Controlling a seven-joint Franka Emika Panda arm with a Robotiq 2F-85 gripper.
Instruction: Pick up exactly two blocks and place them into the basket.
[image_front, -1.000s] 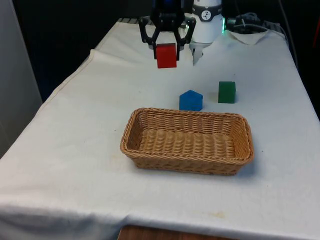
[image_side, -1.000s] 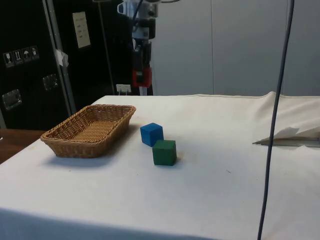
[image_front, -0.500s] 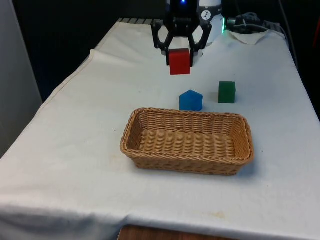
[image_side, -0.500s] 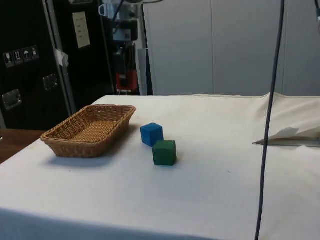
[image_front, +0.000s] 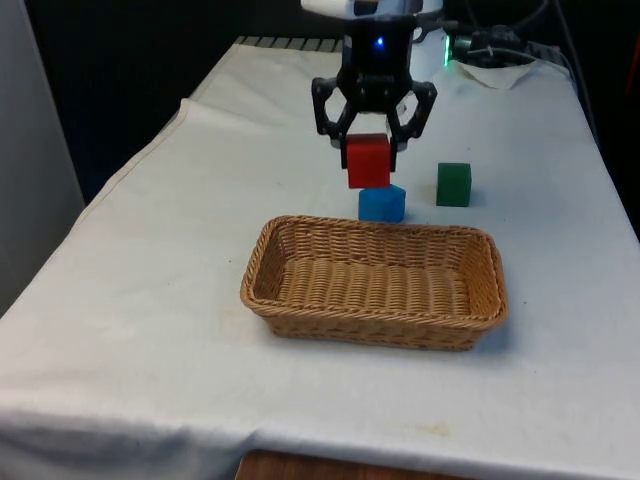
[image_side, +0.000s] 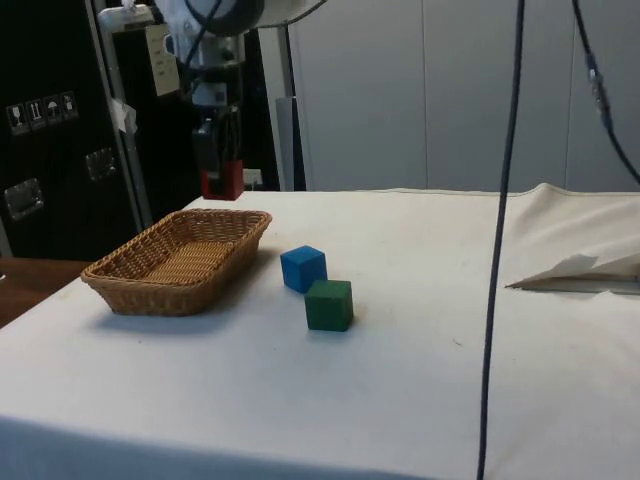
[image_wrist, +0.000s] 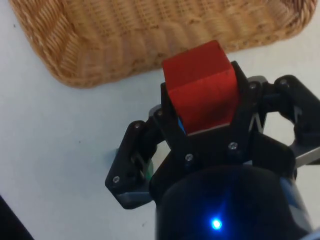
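- I have the claw (image_front: 370, 150) clenched on the red block (image_front: 368, 161), which hangs in the air above the table (image_front: 150, 300).
- In the front view the red block overlaps the top of the blue block (image_front: 382, 203), just behind the basket's (image_front: 375, 320) far rim.
- From the side, the red block (image_side: 222, 184) sits over the far end of the basket (image_side: 150, 290).
- The blue block (image_side: 303, 268) and green block (image_side: 329, 304) rest on the cloth near each other, beside the basket.
- My wrist view has the red block (image_wrist: 200, 87) between the fingers (image_wrist: 170, 130), with the basket's wicker rim (image_wrist: 90, 70) just beyond.
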